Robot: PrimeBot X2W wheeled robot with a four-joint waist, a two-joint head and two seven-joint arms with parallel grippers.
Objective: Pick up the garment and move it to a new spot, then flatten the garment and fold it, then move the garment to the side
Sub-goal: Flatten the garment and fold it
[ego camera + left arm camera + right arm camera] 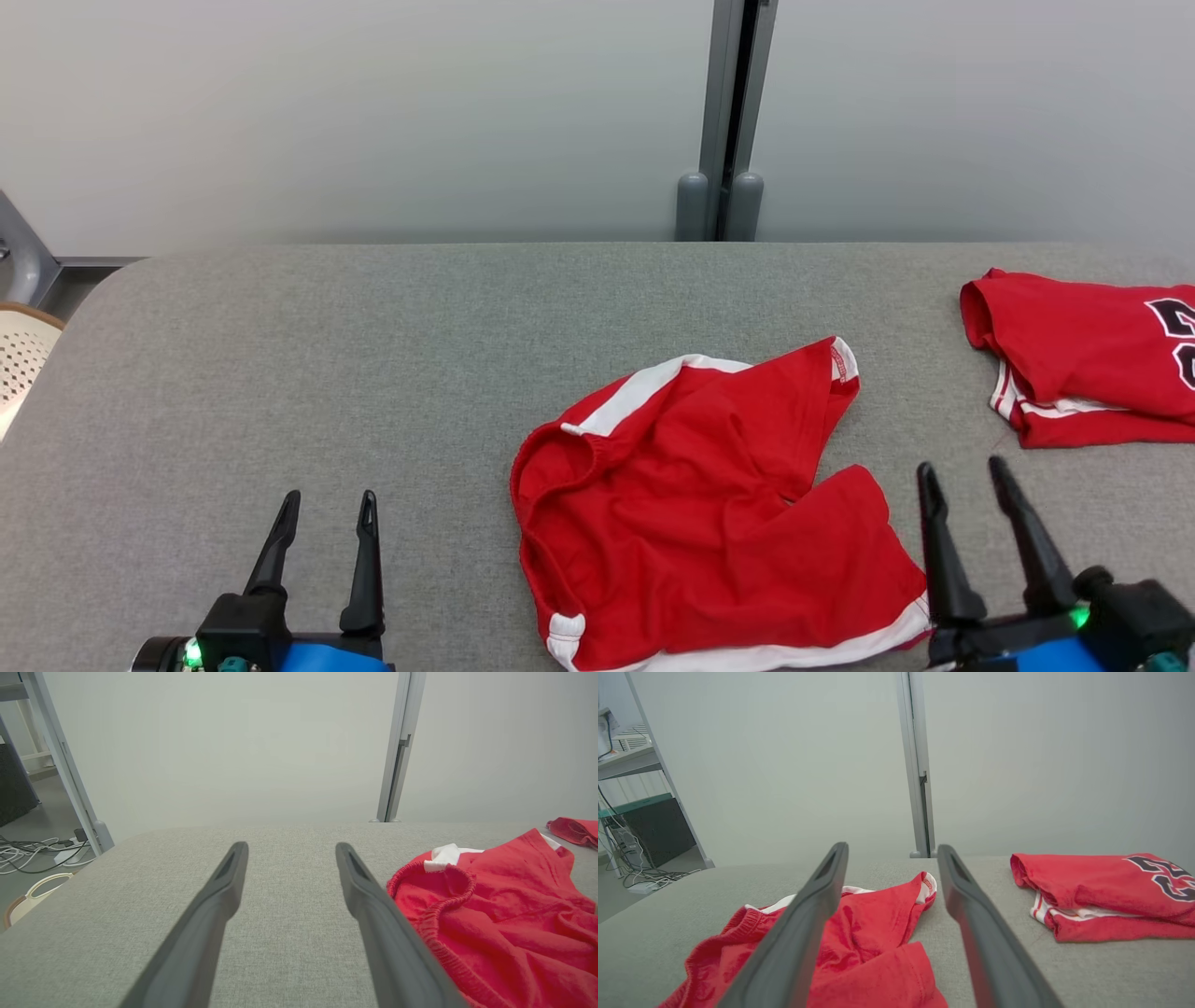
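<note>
Red shorts (pixel 709 504) lie rumpled between left pincer (pixel 329 501) and right pincer (pixel 962 469), both spread empty; jersey (pixel 1083 355) numerals cut off.

The left gripper (pixel 330 497) and right gripper (pixel 961 465) are formed of long dark tapered fingers (pixel 364 569) on black bases (pixel 238 623), with blue casing (pixel 327 659) and green lights (pixel 193 651).

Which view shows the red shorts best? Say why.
Head view: the red shorts lie almost whole, seen from above, waistband and both legs. Left wrist view crops them at its edge; right wrist view has a finger across them.
</note>
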